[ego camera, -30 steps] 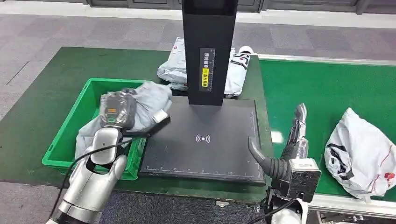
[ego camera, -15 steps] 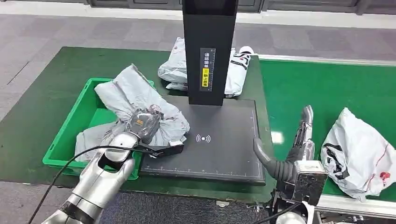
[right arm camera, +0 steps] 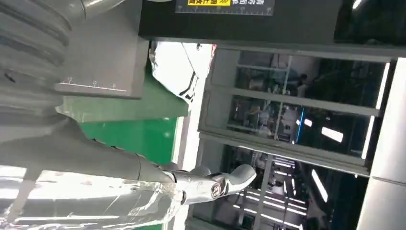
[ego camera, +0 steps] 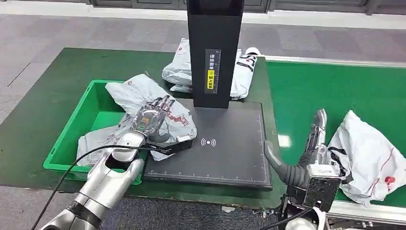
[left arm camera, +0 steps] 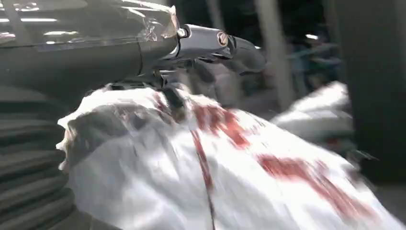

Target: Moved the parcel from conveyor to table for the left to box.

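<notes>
The parcel [ego camera: 143,103], loosely lain under spread left hand [ego camera: 152,119], could slide off the bin [ego camera: 67,139]; the right hand [ego camera: 313,146] was held open.

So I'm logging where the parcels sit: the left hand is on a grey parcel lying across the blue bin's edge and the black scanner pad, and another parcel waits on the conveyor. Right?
One detail is off: the bin is green, not blue, as the head view shows. The rest stands: the left hand rests on the grey parcel lying across the bin's edge and the black scanner pad, and another parcel waits on the conveyor.
</notes>
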Motion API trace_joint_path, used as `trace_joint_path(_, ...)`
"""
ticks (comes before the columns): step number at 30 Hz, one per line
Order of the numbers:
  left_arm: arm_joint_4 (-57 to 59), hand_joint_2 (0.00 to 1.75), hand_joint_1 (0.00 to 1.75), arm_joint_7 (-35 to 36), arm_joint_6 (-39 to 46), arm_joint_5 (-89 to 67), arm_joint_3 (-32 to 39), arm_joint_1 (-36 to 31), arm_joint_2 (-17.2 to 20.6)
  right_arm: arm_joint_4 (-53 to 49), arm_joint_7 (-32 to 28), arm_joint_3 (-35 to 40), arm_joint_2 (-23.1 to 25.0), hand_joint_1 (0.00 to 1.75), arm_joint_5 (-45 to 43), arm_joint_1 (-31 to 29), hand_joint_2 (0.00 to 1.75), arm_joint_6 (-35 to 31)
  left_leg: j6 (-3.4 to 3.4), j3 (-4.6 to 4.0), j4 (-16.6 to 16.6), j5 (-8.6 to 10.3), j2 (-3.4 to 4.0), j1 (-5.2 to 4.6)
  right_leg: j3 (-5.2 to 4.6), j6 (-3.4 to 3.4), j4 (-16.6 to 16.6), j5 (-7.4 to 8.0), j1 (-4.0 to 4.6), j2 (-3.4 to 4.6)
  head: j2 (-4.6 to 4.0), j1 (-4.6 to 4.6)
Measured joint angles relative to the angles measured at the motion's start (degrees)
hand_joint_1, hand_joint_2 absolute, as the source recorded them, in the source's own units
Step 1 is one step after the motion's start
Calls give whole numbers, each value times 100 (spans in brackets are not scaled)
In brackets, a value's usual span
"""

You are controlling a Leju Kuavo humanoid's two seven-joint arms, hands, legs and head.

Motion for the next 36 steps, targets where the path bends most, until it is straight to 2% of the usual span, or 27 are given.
trace_joint_path(5, -160, 0, 0, 598, 818, 271, 416, 5, -131, 0, 4, 0, 0, 0, 13, -2, 175, -96, 0, -2, 0, 0, -1, 0, 0, 0, 1, 0, 0, 0, 0, 0)
trace_joint_path(9, -435, 0, 0, 745, 1694, 330, 801, 70, -197, 0, 26, 0, 0, 0, 13, -5, 175, -148, 0, -3, 0, 0, -1, 0, 0, 0, 1, 0, 0, 0, 2, 0)
trace_joint_path(10, -496, 0, 26, 755, 1767, 332, 890, 80, -208, 0, 26, 0, 0, 0, 13, -6, 175, -151, 0, -3, 0, 0, -1, 0, 0, 0, 1, 0, 0, 0, 0, 0)
trace_joint_path(11, -547, 0, 175, 756, 1807, 332, 962, 95, -210, 0, 26, 0, 0, 0, 13, -7, 175, -151, 0, -3, 0, 0, -2, 0, 0, 0, 1, -1, 0, -1, 0, 0)
trace_joint_path(12, -597, 175, 175, 767, 1882, 321, 1008, 126, -210, 0, 28, 0, 0, 0, 11, -8, 175, -151, 0, -4, 0, 0, -3, 0, 0, 0, 1, -1, 0, -2, 2, 0)
trace_joint_path(16, -918, 175, 175, 861, 2448, -20, 1234, 295, -225, 2, 48, 0, 0, 0, -7, -28, 175, -166, 0, -7, -1, 0, -3, 1, 0, 0, 2, -1, 0, -2, 0, 0)
trace_joint_path(25, -1285, 175, 175, 943, 2218, -319, 1751, 508, -192, 114, 37, 17, 0, 0, -105, -198, 175, -205, 0, -8, -1, 2, -10, 1, 0, 0, 2, -2, 0, -13, 0, 0)
trace_joint_path(26, -1281, 0, 103, 985, 2143, -376, 1780, 517, -192, 131, 35, 20, 0, 0, -105, -219, 175, -207, 0, -8, -1, 2, -10, 1, 0, 0, 2, -2, 0, -13, 2, 0)
trace_joint_path(27, -1266, 0, 0, 1070, 2031, -489, 1801, 516, -186, 147, 35, 20, 0, 0, -107, -233, 175, -207, 0, -8, -1, 2, -10, 1, 0, 0, 2, -1, 0, -13, 0, 0)
trace_joint_path(30, -1169, 0, 0, 1138, 1542, -568, 1832, 512, -151, 197, 20, 20, 0, 0, -107, -263, 175, -208, 0, -7, 0, 3, -10, 0, 0, 0, 2, -1, 0, -13, 0, 0)
trace_joint_path(32, -1069, 0, 0, 761, 1089, 39, 1836, 511, -153, 221, 2, 20, -2, 0, -105, -267, 175, -218, 1, -8, 0, 4, -13, 0, 0, 0, 1, -1, 0, -16, 0, 0)
trace_joint_path(36, -975, 0, 0, 563, 928, 391, 1834, 503, -175, 240, 0, 20, -2, 0, -107, -265, 175, -214, 0, -8, 0, 3, -11, 0, -2, 0, 2, -1, 0, -13, 2, 0)
